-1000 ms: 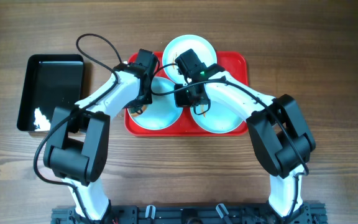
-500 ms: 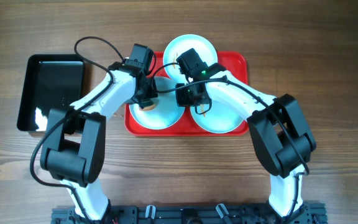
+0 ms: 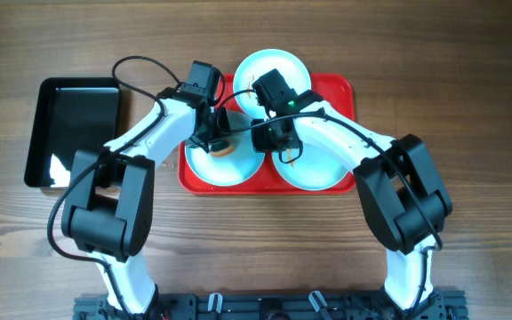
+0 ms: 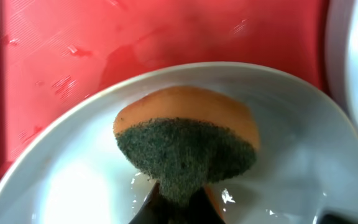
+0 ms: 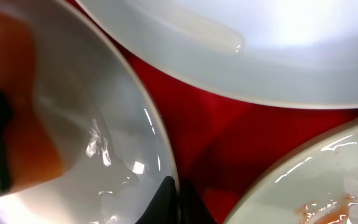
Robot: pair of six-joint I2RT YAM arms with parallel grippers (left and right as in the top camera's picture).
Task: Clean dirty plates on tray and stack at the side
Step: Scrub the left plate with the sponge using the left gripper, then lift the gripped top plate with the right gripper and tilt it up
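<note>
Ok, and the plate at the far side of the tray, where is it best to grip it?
Probably the far plate's far rim, approached from the far side. That edge overhangs the red tray, leaving room under it for a finger; the near side is crowded by both arms and the other plates.

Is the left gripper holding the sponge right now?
Yes, the left gripper pinches the orange-and-green sponge over a plate in its wrist view.

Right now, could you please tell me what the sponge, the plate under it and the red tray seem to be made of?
Sponge: orange foam, apparently, with a dark green fibrous scouring face, matte. Plate: glossy highlights suggest glazed ceramic or hard plastic. Tray: likely red plastic, finely textured sheen.
</note>
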